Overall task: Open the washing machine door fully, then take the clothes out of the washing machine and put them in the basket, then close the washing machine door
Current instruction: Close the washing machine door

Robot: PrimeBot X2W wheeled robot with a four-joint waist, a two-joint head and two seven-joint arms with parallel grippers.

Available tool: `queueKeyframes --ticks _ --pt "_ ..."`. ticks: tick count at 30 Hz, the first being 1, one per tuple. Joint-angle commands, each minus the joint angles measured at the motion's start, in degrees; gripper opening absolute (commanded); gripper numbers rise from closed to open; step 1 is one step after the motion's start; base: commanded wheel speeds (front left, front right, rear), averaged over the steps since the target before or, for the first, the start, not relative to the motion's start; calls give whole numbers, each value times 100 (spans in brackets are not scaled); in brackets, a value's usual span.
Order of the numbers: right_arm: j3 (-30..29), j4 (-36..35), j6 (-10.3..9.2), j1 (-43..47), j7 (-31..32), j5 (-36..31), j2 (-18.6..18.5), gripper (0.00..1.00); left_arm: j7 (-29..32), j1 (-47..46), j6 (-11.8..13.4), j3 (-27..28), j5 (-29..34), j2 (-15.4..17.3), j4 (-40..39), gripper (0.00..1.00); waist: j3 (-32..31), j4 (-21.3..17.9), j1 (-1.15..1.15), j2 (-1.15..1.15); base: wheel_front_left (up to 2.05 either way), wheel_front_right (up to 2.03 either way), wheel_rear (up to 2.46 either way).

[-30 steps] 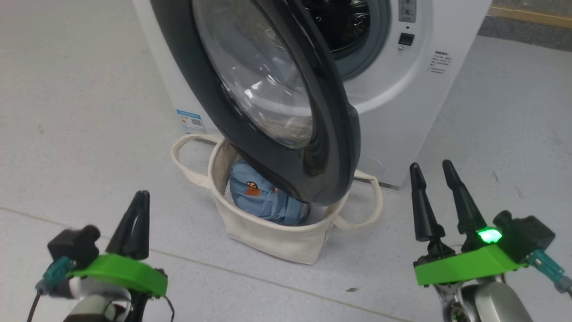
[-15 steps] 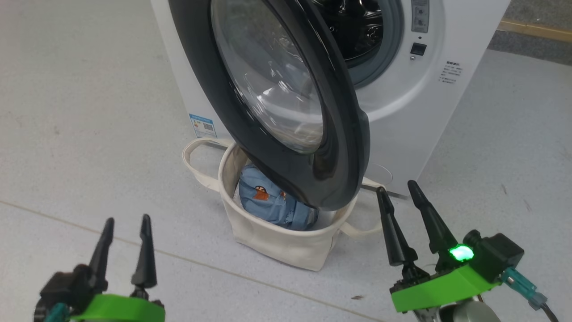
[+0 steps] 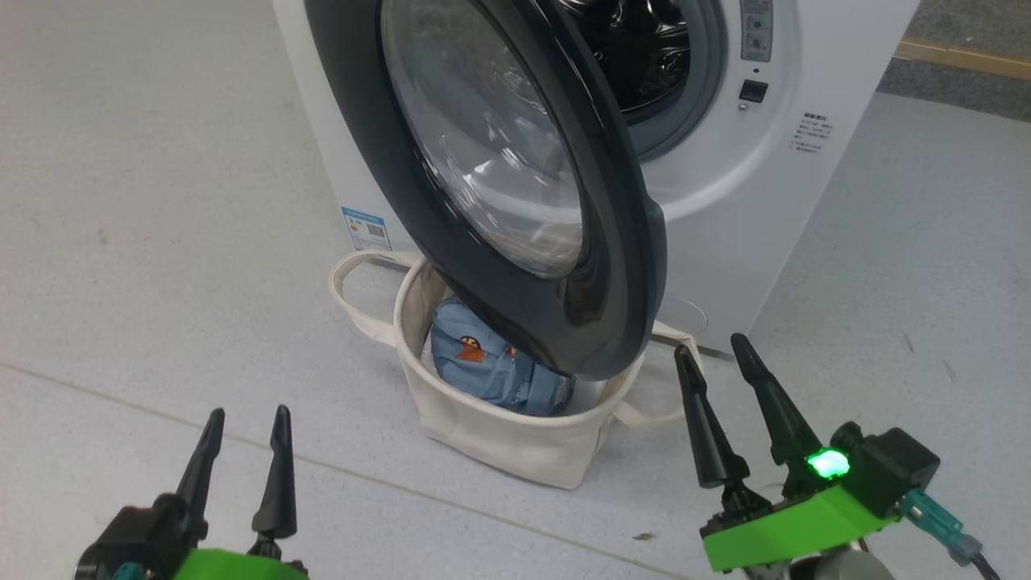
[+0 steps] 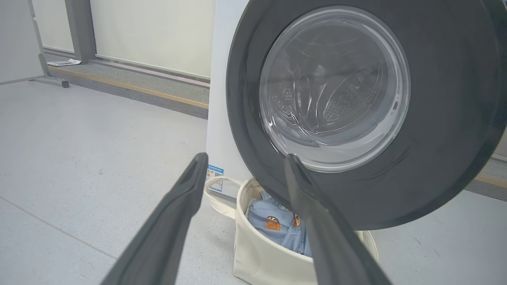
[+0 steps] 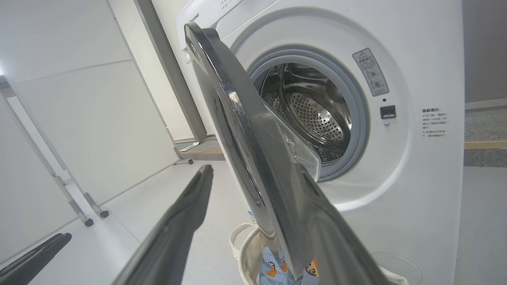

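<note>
Head view: washing machine door (image 3: 612, 266) swung open from white washing machine (image 3: 725, 201). Cream canvas basket (image 3: 499, 439) directly beneath door's lower rim, blue printed clothes (image 3: 491, 366) inside. Left gripper (image 3: 248, 412) low, well left of door, fingers spread, empty. Right gripper (image 3: 710, 345) just right of door's lower edge, fingers spread, empty.

Left wrist view: door's glass bowl faces camera; basket and clothes below rim.

Right wrist view: door edge-on, perforated steel drum (image 5: 317, 114) behind door.

Door (image 3: 612, 266) hides pt of clothes (image 3: 483, 362) & basket (image 3: 499, 439) far rim; its top cropped; blue label (image 3: 366, 229) illegible.
</note>
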Motion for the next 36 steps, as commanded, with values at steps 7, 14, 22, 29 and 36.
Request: queueKeyframes --ticks 7,14,22,29,36 --pt "61 -229 1 -153 -70 11 4 100 -69 -268 -137 348 337 -49 -92 100 74 4 0 0 0 0 0" --pt "55 -51 1 -202 -70 49 4 100 -69 -306 -255 359 432 -154 -3 100 111 -8 0 0 0 0 0" --pt "699 90 1 -698 -70 -303 4 0 -69 -469 -347 279 498 -234 81 100 376 79 0 0 0 0 0" --pt "782 292 1 -1087 -70 -332 4 0 -69 -605 -376 206 520 -292 137 100 612 212 0 0 0 0 0" --pt "556 603 1 -1635 -70 -441 4 0 -69 -844 -401 42 517 -338 268 100 1030 325 0 0 0 0 0"
